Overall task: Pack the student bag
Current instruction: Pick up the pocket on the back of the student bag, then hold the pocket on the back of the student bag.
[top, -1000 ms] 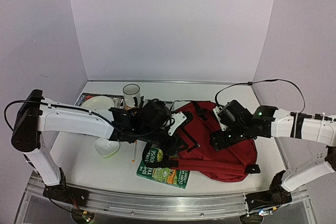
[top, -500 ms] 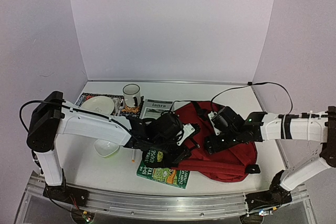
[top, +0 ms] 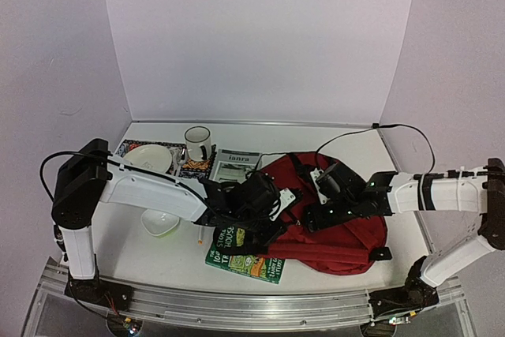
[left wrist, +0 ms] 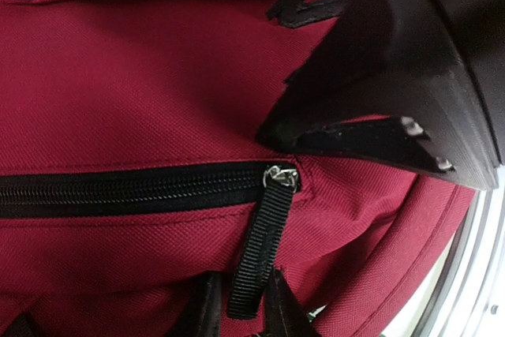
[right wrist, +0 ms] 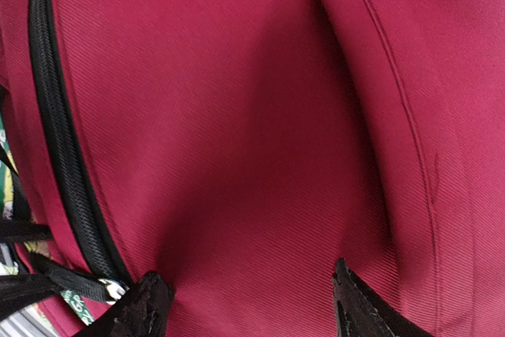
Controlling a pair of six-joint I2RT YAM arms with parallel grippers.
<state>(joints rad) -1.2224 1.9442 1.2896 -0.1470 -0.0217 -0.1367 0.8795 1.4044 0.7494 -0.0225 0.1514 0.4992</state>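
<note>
The student bag [top: 347, 230] is a dark red backpack lying flat on the right half of the table. Its black zipper [left wrist: 118, 191] is zipped, and a black webbing pull strap [left wrist: 264, 234] hangs from the metal slider [left wrist: 282, 177]. My left gripper [left wrist: 241, 305] sits at the bag's left edge [top: 272, 215] with its jaws on either side of the end of that strap. My right gripper [right wrist: 248, 297] is open, both fingertips [right wrist: 150, 301] resting wide apart on the red fabric beside the zipper [right wrist: 59, 140]. From above, it is on the bag's middle [top: 312, 215].
A green book [top: 237, 254] lies partly under the bag's left edge, with a pencil [top: 200, 234] and a small bowl [top: 160, 222] to its left. Behind them are a plate [top: 148, 158], a mug [top: 197, 144] and a booklet [top: 234, 165]. Walls enclose three sides.
My left arm has moved right and down onto the bag and its jaws have narrowed round the pull strap. My right arm has come left and down onto the bag.
</note>
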